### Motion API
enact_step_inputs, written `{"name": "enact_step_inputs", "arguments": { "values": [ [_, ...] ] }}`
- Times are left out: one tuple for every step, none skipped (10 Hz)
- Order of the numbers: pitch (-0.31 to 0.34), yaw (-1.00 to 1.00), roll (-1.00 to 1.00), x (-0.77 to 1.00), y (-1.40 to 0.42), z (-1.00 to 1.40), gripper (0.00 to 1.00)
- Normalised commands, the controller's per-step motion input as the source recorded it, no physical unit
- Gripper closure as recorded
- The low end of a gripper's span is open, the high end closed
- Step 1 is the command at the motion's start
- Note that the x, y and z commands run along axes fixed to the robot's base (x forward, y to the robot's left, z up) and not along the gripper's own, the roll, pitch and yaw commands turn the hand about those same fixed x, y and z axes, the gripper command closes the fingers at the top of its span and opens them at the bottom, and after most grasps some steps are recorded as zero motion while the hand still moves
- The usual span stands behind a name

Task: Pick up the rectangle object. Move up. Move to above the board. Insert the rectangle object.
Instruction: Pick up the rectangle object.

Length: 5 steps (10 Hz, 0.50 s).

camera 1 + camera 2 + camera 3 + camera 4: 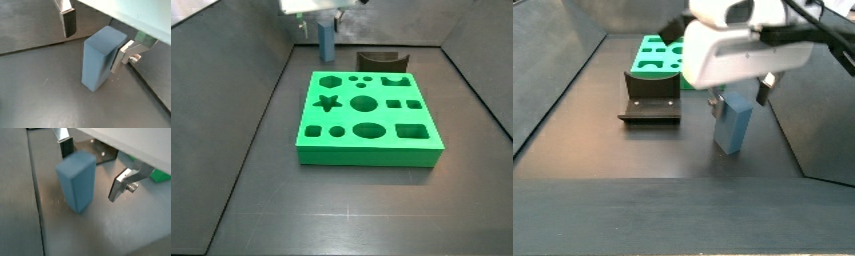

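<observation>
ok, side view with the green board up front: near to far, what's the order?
Board → dark arch-shaped block just behind it → rectangle object, standing between the gripper fingers at the far wall.

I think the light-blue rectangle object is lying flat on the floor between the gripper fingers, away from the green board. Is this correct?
Not quite. The rectangle object stands upright on the floor, not flat; a side view shows this, and both wrist views agree. The rest holds: it is between the fingers of the gripper, away from the board.
</observation>
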Motion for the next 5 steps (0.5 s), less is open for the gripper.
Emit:
{"name": "enact_step_inputs", "arguments": {
  "values": [
    [-0.106,0.10,0.01,-0.12,0.11,-0.36,0.00],
    [0.000,0.00,0.00,0.00,0.00,0.00,0.00],
    [0.000,0.00,0.00,0.00,0.00,0.00,1.00],
    [0.000,0.00,0.00,0.00,0.00,0.00,1.00],
    [0.000,0.00,0.00,0.00,0.00,0.00,1.00]
  ]
}}
